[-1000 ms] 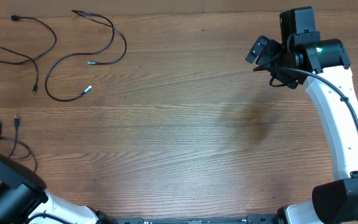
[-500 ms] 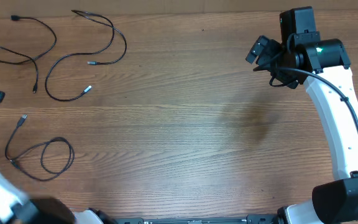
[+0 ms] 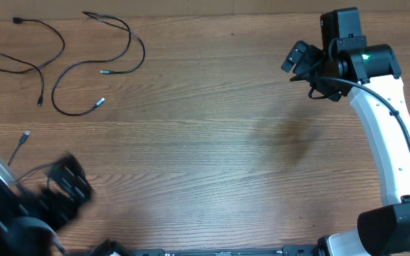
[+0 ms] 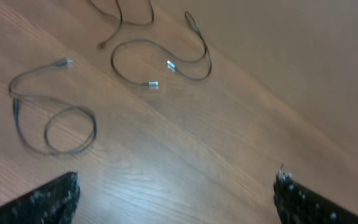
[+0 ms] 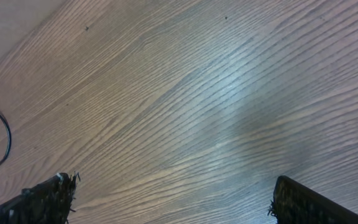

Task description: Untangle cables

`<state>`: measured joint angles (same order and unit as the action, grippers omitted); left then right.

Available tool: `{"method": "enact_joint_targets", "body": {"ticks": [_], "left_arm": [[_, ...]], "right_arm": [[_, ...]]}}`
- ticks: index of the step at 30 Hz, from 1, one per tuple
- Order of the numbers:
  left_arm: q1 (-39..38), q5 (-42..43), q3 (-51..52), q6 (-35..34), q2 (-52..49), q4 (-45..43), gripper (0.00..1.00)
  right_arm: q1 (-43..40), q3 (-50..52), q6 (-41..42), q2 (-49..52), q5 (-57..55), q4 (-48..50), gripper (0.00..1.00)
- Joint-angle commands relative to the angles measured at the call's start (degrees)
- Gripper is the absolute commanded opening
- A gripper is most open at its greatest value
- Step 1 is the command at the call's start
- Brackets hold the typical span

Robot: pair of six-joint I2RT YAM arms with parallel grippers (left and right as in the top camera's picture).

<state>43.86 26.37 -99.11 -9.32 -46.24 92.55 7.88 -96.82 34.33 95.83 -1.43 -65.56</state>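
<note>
Three thin black cables lie apart on the wooden table's left side. One cable (image 3: 62,45) runs along the far left edge. A second cable (image 3: 143,51) loops beside it, and both its silver plugs (image 4: 152,84) show in the left wrist view. The third cable is a small loop with a silver plug (image 3: 25,134) (image 4: 63,62), partly hidden overhead by my blurred left arm. My left gripper (image 3: 68,186) (image 4: 178,186) hangs open above that loop. At the far right my right gripper (image 3: 297,57) (image 5: 171,186) is open over bare wood, well away from them.
The table's far edge runs just behind the top cables. My right arm's base and white link (image 3: 390,142) stand along the right side. A black curve of cable (image 5: 9,140) shows at the left edge of the right wrist view.
My left gripper opened and let the third cable go; it now lies looped at the lower left. The left arm then swung back in over that loop. The right arm has not moved.
</note>
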Motion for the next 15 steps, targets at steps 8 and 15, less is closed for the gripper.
{"method": "enact_joint_targets", "body": {"ticks": [8, 15], "left_arm": [[-1.0, -7.3, -0.3, 3.7, 13.6, 4.2, 1.00], [-13.2, -9.9, 2.2, 4.6, 20.3, 2.1, 1.00]], "right_arm": [[0.0, -1.6, 0.2, -1.2, 0.0, 0.3, 1.00], [0.0, -1.6, 0.2, -1.2, 0.0, 0.3, 1.00]]}}
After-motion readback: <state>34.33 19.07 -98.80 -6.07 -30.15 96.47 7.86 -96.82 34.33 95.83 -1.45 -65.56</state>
